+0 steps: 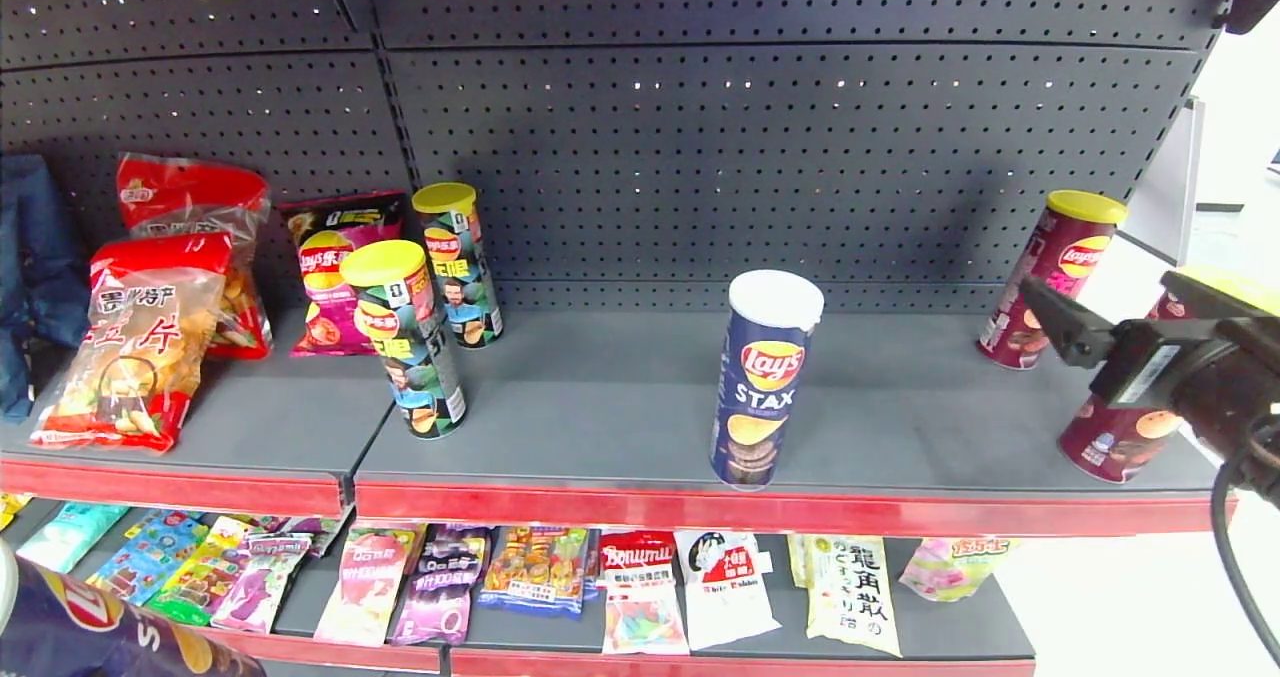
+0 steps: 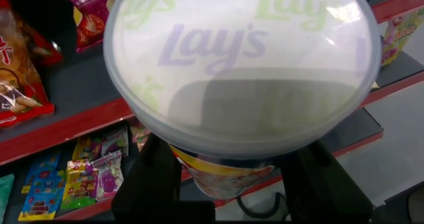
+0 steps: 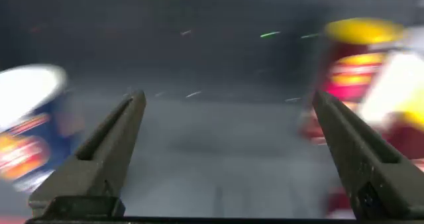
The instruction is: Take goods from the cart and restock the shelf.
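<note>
Jaws, right gripper [image 3: 228, 101]: standing wide apart, gripping nothing. This arm is hanging at the right end of the upper shelf [image 1: 600, 427], fingers pointing in over the board toward the pegboard back [image 1: 750, 157]. It is hovering just beside the front maroon can [image 1: 1115, 442] and partly covering it in the head view.

Jaws, left gripper [image 2: 235, 177]: clamping the held can [image 2: 238, 65], one dark finger [image 2: 156, 184] on each side of the body below the lid. This arm is sitting low at the left, in front of the lower shelf [image 1: 960, 627], with the can below the level of the upper board.

Held can: dark blue tube with a white translucent lid that is showing pale lettering.

Stock standing upright on the upper shelf:
- blue can [image 1: 765, 387], white lid, near the front edge at the middle, well apart from the others.
- rear maroon can [image 1: 1055, 277], yellow lid, at the back right.
- two patterned cans [image 1: 410, 342], yellow-green lids, left of centre, one behind the other.

Snack bags [image 1: 150, 337] are leaning at the far left; small packets [image 1: 640, 587] are lying along the lower shelf.
</note>
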Robot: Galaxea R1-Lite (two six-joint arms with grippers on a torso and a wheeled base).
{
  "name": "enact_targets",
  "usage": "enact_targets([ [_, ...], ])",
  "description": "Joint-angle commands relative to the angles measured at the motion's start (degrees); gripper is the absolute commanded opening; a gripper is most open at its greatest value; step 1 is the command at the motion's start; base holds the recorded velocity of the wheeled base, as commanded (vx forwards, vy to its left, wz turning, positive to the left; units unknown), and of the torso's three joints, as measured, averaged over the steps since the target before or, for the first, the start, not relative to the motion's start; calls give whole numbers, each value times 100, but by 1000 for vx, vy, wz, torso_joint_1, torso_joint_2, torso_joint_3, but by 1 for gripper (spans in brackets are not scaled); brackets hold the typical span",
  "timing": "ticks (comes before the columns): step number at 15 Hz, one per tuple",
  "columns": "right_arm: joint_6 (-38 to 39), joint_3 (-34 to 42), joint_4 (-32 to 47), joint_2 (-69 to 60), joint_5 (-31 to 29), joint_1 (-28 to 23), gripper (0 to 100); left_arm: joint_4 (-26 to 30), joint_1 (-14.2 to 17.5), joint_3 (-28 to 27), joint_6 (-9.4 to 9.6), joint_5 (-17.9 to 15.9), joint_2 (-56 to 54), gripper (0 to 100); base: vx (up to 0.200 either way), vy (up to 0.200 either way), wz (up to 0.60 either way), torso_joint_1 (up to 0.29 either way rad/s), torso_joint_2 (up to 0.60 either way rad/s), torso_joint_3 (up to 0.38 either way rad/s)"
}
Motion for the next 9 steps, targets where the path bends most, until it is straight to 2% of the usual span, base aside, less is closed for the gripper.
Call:
enact_targets([
  [1, -61, 97, 59, -546, 449, -1246, 100, 2, -1, -9, -1, -5, 25, 0, 0, 0, 0, 0, 0, 0],
  [2, -61, 115, 112, -669, 853, -1668, 100, 2, -1, 0, -1, -5, 34, 0, 0, 0, 0, 0, 0, 0],
  [3, -61, 124, 376, -985, 1732, -2371, 100, -7, -10, 0, -1, -23, 51, 0, 0, 0, 0, 0, 0, 0],
  [4, -52, 150, 727, -1284, 2057, -2573, 100, 2, -10, 0, -10, -23, 51, 0, 0, 0, 0, 0, 0, 0],
  [7, 1, 273, 2441, -2523, 2470, -2538, 100, -7, -10, 9, -10, -76, 51, 0, 0, 0, 0, 0, 0, 0],
  [9, 150, 396, 3979, -3499, 2875, -2521, 100, 2, -10, 17, -10, -111, 51, 0, 0, 0, 0, 0, 0, 0],
])
